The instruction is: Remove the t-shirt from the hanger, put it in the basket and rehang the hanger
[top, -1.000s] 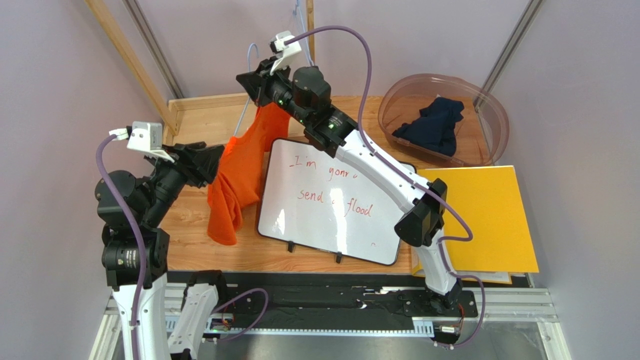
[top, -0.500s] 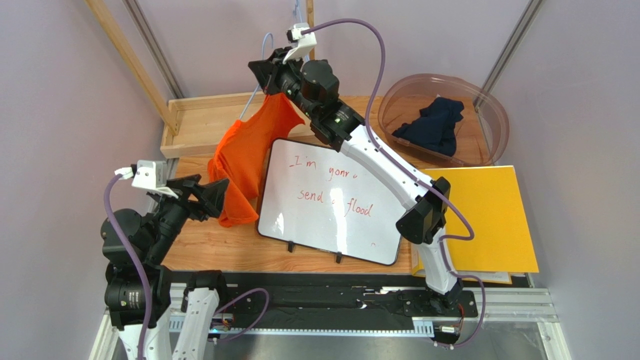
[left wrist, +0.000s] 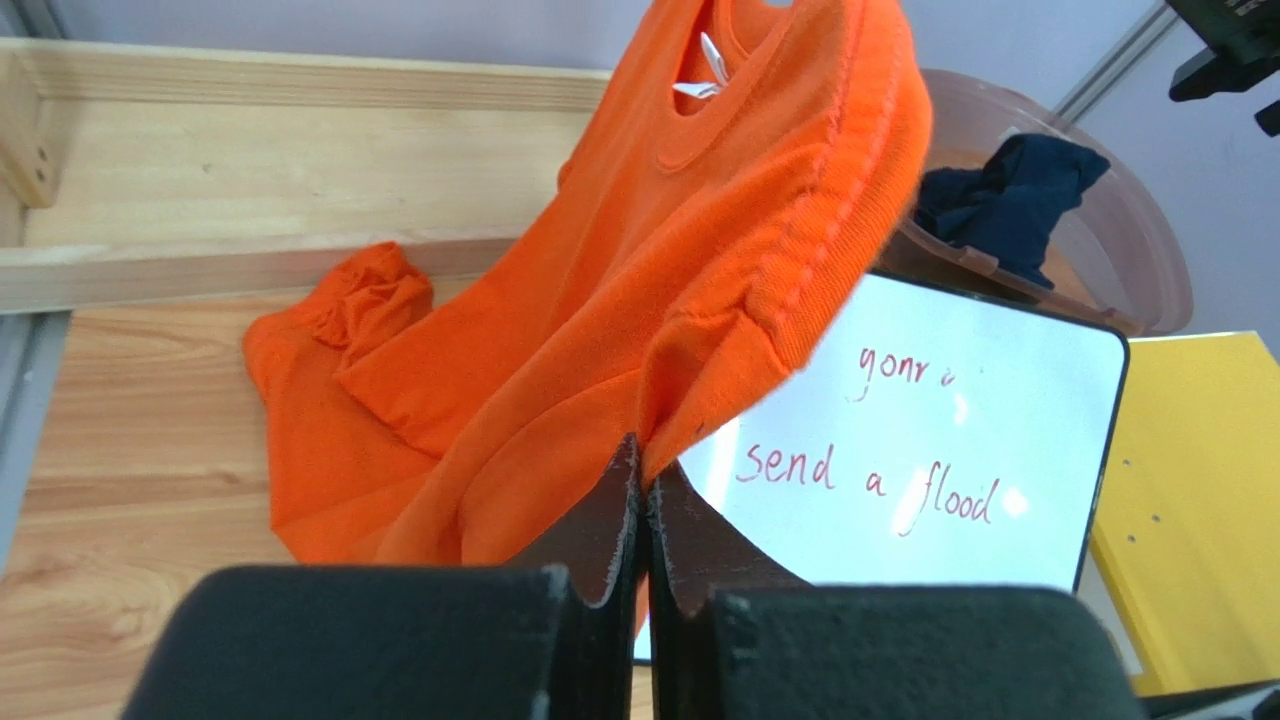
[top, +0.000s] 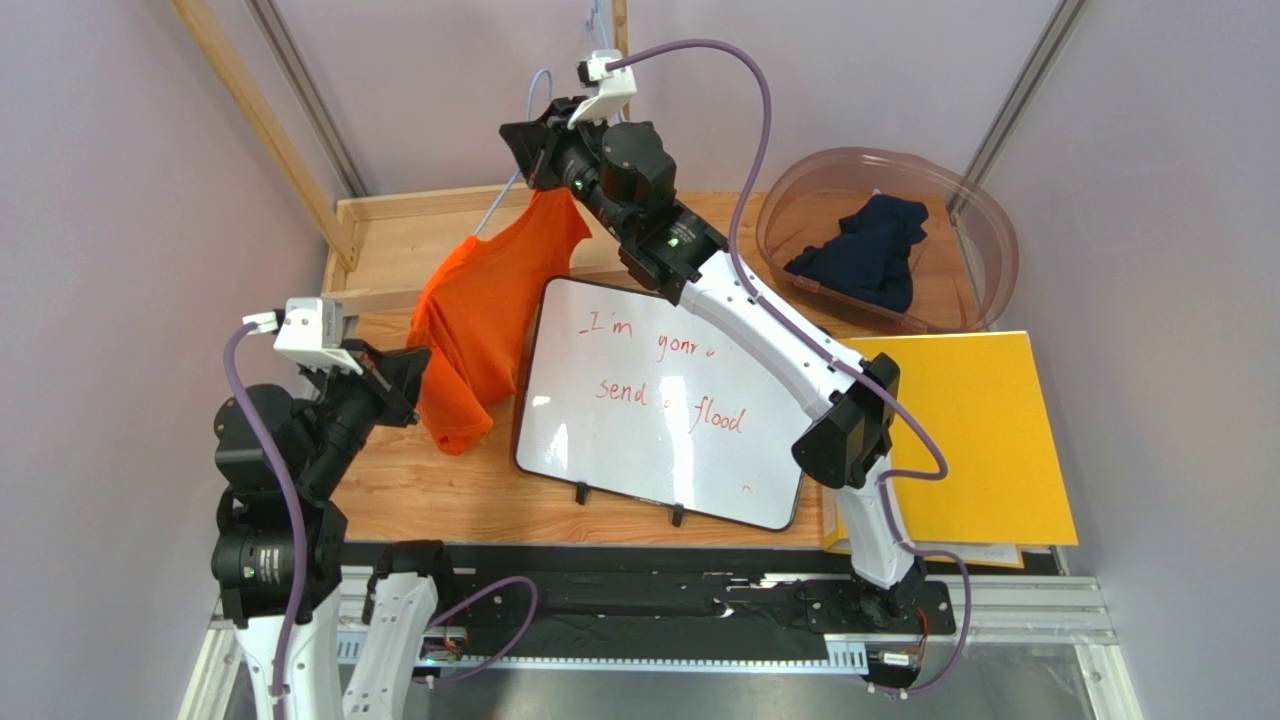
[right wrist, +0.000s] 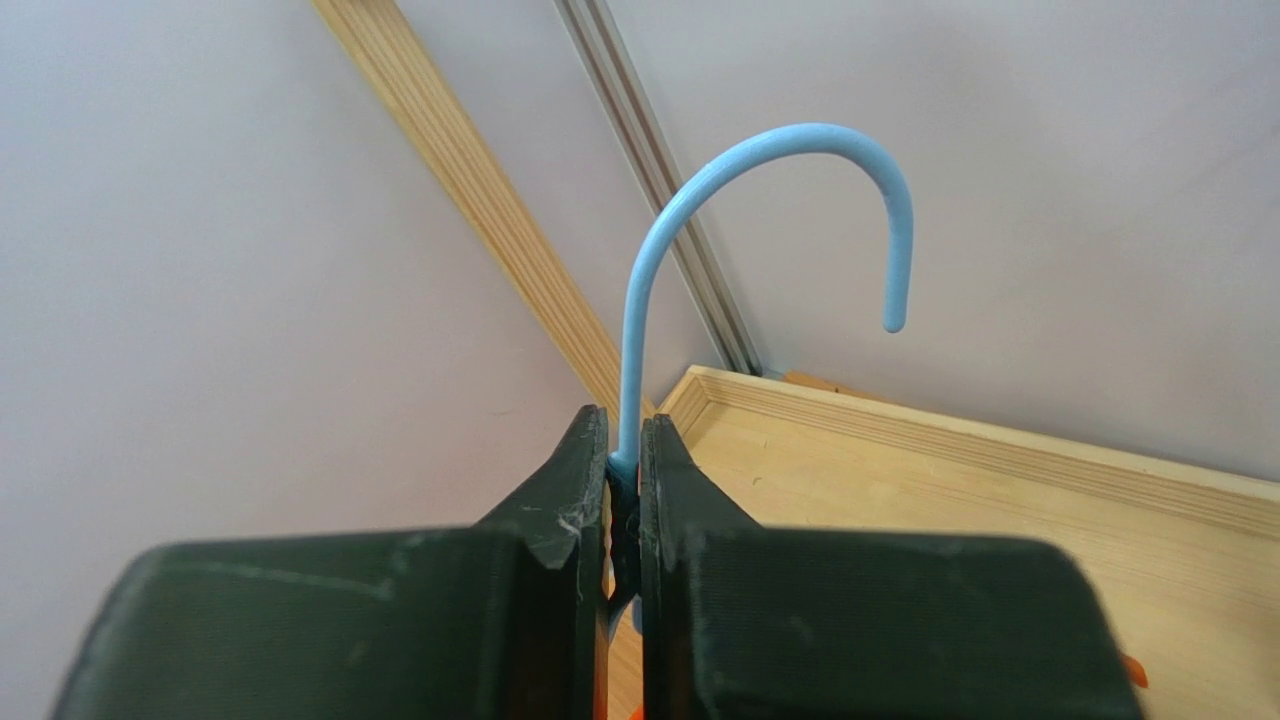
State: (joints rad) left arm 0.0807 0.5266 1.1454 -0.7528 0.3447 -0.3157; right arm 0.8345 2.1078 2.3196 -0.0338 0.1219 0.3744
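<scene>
Top external shows left gripper [top: 409, 377] pinching t-shirt [top: 484, 312], right gripper [top: 523, 147] clamping hanger [right wrist: 796, 134]

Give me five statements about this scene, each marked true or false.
The right gripper is shut on the blue hanger's hook. True.
The orange t-shirt lies in the plastic tub. False: a dark garment lies there; the t-shirt hangs from the hanger.
The whiteboard bears red writing. True.
The yellow folder lies left of the whiteboard. False: it lies to its right.
The left gripper is open. False: it is shut on the t-shirt's edge.
</scene>
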